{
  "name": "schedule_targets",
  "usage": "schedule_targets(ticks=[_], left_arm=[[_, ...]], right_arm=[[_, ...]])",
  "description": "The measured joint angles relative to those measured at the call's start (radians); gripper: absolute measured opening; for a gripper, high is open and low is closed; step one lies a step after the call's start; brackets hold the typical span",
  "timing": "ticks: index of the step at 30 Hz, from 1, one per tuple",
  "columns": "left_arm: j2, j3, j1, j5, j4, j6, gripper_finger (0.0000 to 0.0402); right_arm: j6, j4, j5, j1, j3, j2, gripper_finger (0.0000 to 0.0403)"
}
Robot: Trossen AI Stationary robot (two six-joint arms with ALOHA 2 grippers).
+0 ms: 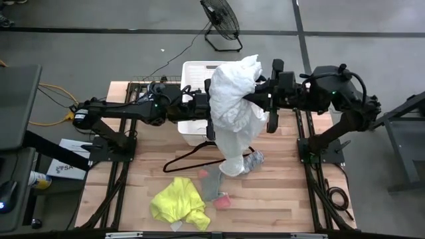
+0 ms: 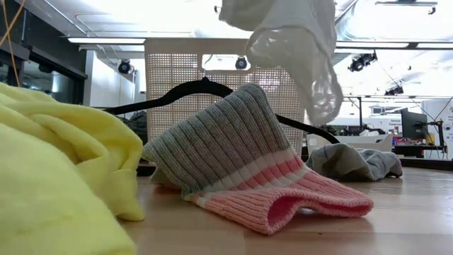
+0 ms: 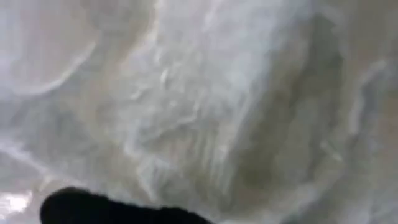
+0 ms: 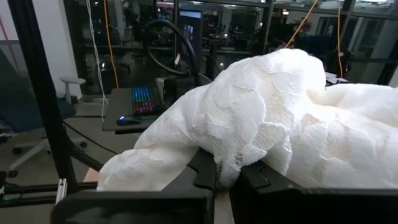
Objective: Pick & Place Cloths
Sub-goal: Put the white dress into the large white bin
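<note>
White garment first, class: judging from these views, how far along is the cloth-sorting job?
Done: nothing certain; the basket interior is largely hidden. In hand: the white garment hangs over the basket, with the right tool shut on it and the left tool closed against it, its lower end hanging clear of the table. Left: the yellow cloth, the grey and pink ribbed piece and a grey piece lie on the table.

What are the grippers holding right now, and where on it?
Both grip the white garment: the right gripper is shut on a fold near its top, the left gripper pinches its side. It hangs above the basket.
</note>
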Motion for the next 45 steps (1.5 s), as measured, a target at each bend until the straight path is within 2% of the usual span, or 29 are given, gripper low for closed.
schedule_targets(ticks=[8,11,22,27,30,34,39,42,45], left_arm=[[-0.045,0.000,0.000,0.001,-0.042,0.014,0.0009],[-0.071,0.000,0.000,0.002,-0.064,0.017,0.0009],[-0.175,0.000,0.000,0.003,-0.154,0.016,0.0009],[-0.222,0.000,0.000,0.003,-0.188,0.015,0.0009],[-0.249,0.000,0.000,-0.004,-0.188,0.012,0.0009],[-0.275,0.018,0.000,-0.053,-0.204,0.009,0.0009],[-0.268,0.117,0.000,-0.156,-0.288,0.033,0.0009],[-0.250,0.187,0.000,-0.209,-0.354,0.100,0.0009],[-0.225,0.257,0.000,-0.212,-0.446,0.208,0.0009]], right_arm=[[0.000,0.002,0.002,0.000,0.000,0.000,0.0011],[0.000,0.002,0.003,0.000,0.000,0.000,0.0027],[0.025,-0.014,0.142,0.003,0.000,-0.040,0.0142],[0.052,-0.115,0.242,0.022,0.000,-0.088,0.0199],[0.112,-0.181,0.268,0.023,0.002,-0.115,0.0218],[0.210,-0.272,0.272,0.023,0.002,-0.137,0.0223],[0.272,-0.364,0.272,0.022,0.002,-0.141,0.0221],[0.297,-0.397,0.273,0.022,0.001,-0.139,0.0221],[0.306,-0.420,0.274,0.022,0.001,-0.137,0.0220]])
